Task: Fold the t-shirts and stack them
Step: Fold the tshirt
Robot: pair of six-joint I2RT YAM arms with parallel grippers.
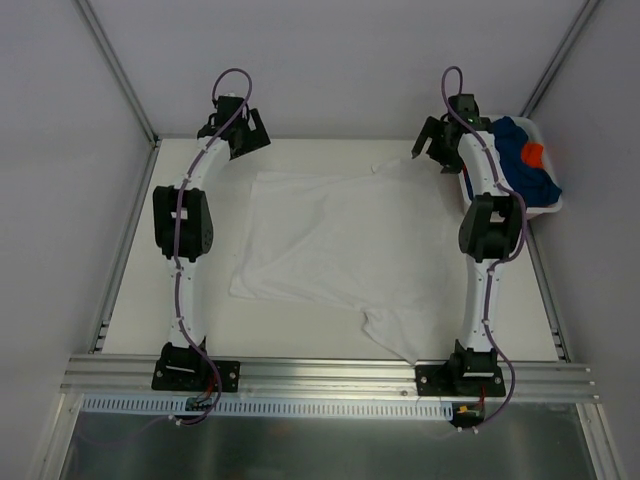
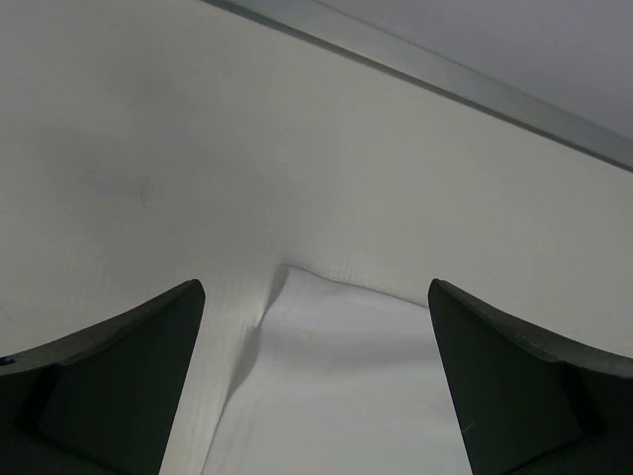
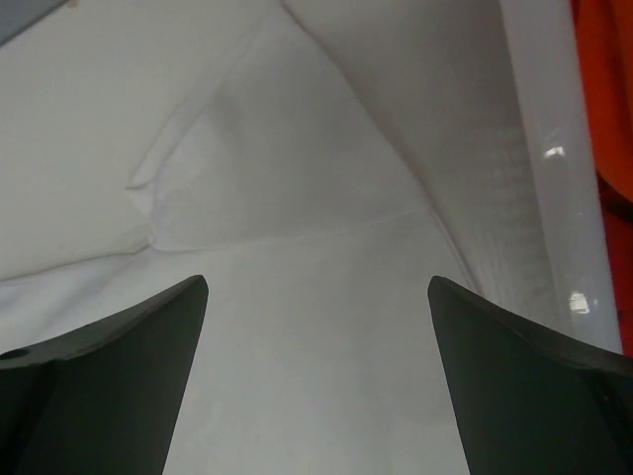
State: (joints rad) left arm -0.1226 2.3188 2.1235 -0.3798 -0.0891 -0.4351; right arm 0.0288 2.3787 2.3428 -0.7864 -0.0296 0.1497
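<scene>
A plain white t-shirt (image 1: 335, 245) lies spread flat across the middle of the table, one sleeve trailing toward the near right. My left gripper (image 1: 243, 140) hovers open over the shirt's far left corner (image 2: 326, 327), nothing between its fingers. My right gripper (image 1: 438, 148) hangs open above the far right sleeve (image 3: 287, 168), also holding nothing. A dark blue t-shirt (image 1: 515, 160) and a bright orange one (image 1: 533, 154) are bundled in the basket at the far right; the orange cloth (image 3: 605, 89) shows at the edge of the right wrist view.
A white plastic basket (image 1: 520, 207) stands at the table's far right edge, close beside the right arm; its wall (image 3: 554, 148) shows in the right wrist view. Metal frame rails (image 2: 445, 71) run along the table's back and sides.
</scene>
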